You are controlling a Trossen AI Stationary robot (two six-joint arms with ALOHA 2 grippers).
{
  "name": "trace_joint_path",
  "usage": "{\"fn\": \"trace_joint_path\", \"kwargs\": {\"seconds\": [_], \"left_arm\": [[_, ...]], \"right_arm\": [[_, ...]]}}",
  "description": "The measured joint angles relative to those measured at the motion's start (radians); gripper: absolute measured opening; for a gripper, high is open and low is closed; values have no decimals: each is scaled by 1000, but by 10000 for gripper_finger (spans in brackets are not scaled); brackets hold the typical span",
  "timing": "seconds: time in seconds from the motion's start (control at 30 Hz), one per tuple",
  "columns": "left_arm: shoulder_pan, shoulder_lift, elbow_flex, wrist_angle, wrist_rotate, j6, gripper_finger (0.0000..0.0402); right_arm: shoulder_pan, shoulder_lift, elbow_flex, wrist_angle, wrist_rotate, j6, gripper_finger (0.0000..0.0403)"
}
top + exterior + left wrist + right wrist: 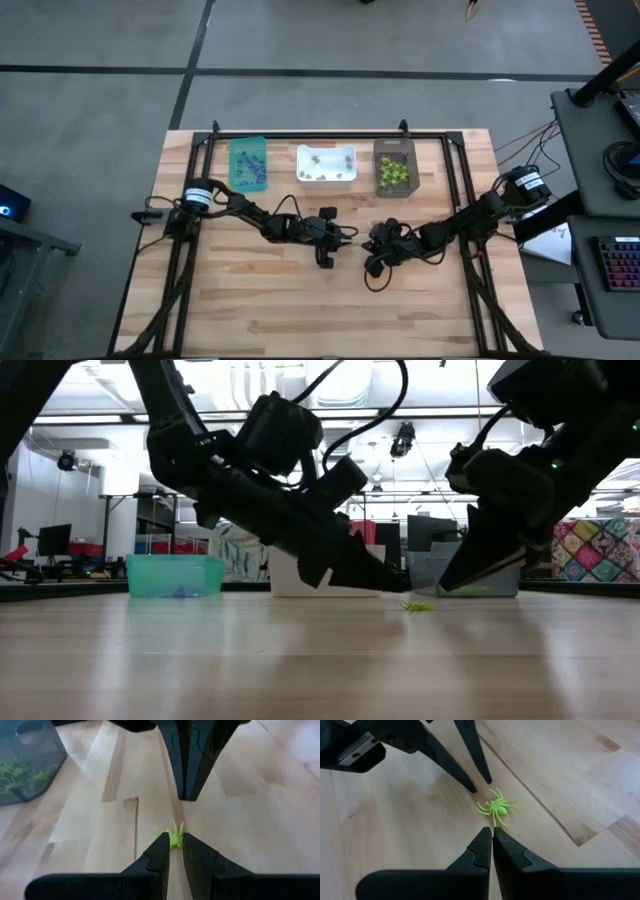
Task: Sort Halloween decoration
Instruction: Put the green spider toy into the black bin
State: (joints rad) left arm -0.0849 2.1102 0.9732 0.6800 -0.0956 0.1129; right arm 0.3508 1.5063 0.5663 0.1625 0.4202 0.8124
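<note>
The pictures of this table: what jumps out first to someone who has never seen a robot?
A tiny lime-green spider lies on the wooden table near its middle, between the tips of the two dark hands. The left hand has its fingers either side of it; the right hand is shut beside it. Three bins line the far edge.

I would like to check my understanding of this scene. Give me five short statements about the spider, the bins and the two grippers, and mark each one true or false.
1. A lime-green spider lies on the bare table between the two grippers. True.
2. The right gripper holds the spider. False: its fingers are shut and empty, with the spider just ahead of the tips.
3. The left gripper has the spider at its fingertips. True.
4. The dark brown bin holds purple trinkets. False: it holds lime-green ones; the purple ones are in the teal bin.
5. The white bin stands between the other two bins. True.
</note>
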Motion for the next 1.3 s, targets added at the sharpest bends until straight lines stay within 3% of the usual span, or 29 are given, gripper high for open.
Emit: {"fn": "trace_joint_path", "kwargs": {"seconds": [0.23,0.47,0.6,0.87,1.07,1.3], "left_arm": [[1,49,48,-2,0,-1,36],[3,55,45,-18,-1,-25,36],[5,67,44,-15,-1,-32,36],[7,86,45,-4,-1,-54,36],[8,87,44,-5,-1,-51,36],[8,88,41,-6,-1,-44,36]], "right_arm": [[0,0,0,7,0,28,9],[-4,0,0,7,-20,283,9],[-17,0,0,7,-28,352,19],[-48,0,0,7,17,368,28],[-53,0,0,7,-31,379,29],[-53,26,0,7,48,287,25]]}}
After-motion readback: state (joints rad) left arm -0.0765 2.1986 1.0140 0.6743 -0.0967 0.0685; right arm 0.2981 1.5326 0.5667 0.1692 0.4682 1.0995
